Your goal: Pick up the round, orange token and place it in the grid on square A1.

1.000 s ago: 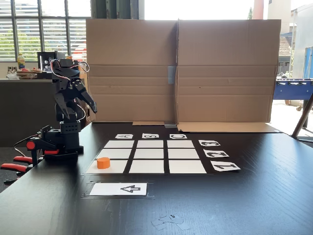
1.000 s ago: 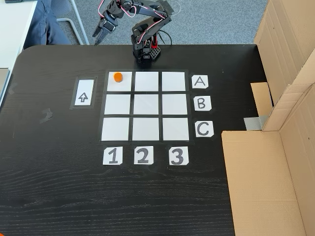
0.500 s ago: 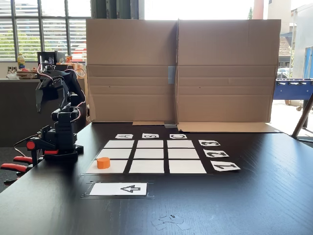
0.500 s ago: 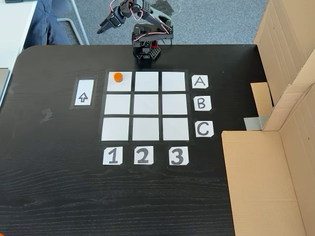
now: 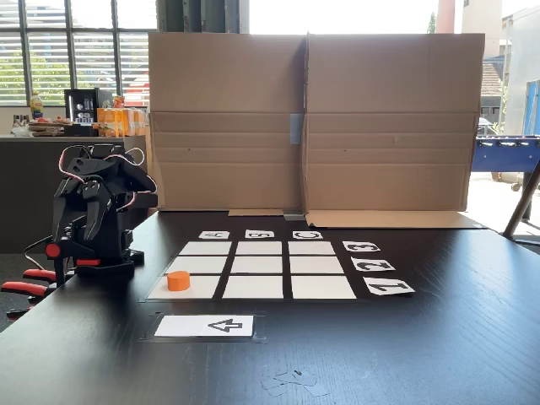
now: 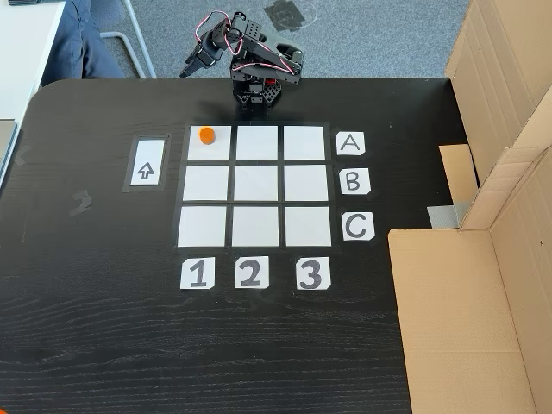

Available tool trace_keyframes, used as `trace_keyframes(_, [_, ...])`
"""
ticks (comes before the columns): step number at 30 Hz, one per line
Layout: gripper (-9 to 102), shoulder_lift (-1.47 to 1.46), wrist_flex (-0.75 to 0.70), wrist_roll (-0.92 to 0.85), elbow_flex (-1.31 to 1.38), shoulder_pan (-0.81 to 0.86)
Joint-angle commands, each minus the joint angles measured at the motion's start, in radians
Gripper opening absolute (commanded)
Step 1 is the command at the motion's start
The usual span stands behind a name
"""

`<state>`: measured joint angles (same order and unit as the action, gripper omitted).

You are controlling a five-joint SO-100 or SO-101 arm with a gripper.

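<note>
The small bright orange plastic token (image 6: 206,134) sits on square A1 (image 6: 216,148), the white paper cell in row A, column 1 of the three-by-three paper grid (image 6: 255,185), toward that cell's arm-side edge. The black arm's gripper (image 6: 191,67) hangs folded beside its base, off the black tabletop (image 6: 103,328) edge, well apart from the token. Its fingers are apart. By the look of it, placement is done.
</note>
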<state>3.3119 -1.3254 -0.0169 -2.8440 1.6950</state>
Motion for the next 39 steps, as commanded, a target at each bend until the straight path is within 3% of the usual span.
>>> trace_keyframes(1, [19, 0.011, 0.041, -0.006, -0.032, 0.025])
trace_keyframes(17, [-1, 0.012, 0.184, -0.014, -0.204, 0.041])
trace_keyframes(39, [-1, 0.012, 0.187, -0.011, -0.213, 0.063])
